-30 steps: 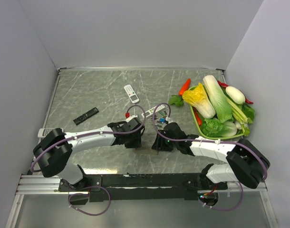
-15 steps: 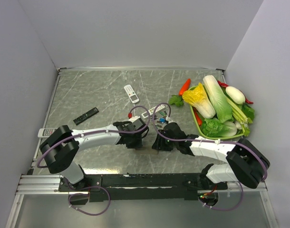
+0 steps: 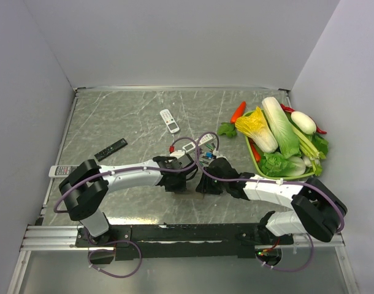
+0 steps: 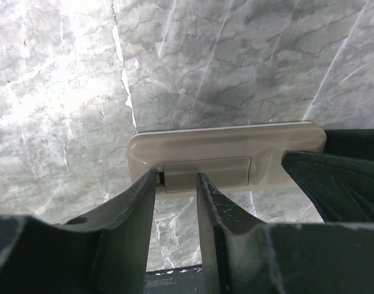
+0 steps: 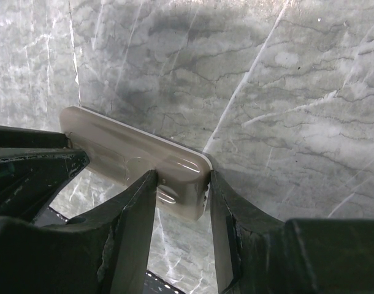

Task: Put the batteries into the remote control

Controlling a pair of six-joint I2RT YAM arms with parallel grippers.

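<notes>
The remote control (image 4: 224, 144) lies grey-beige back up on the marble table, with its battery cover (image 4: 217, 171) shut. It also shows in the right wrist view (image 5: 125, 150). My right gripper (image 5: 182, 177) is shut on the remote's right end. My left gripper (image 4: 176, 177) is narrowly open, its fingertips resting on the left edge of the battery cover with nothing between them. In the top view the two grippers (image 3: 179, 180) (image 3: 206, 184) nearly meet over the remote and hide part of it. The batteries (image 3: 206, 156), tiny green and blue cells, lie just behind the right gripper.
A slim white remote (image 3: 193, 144) lies behind the grippers, a small white remote (image 3: 169, 120) farther back, a black remote (image 3: 110, 149) and another white one (image 3: 59, 171) to the left. A green basket (image 3: 254, 160) of vegetables stands at the right, a carrot (image 3: 238, 111) beside it.
My left arm has shifted a little to the right, keeping its gripper at the remote next to the right gripper. The right gripper has kept its hold and barely moved.
</notes>
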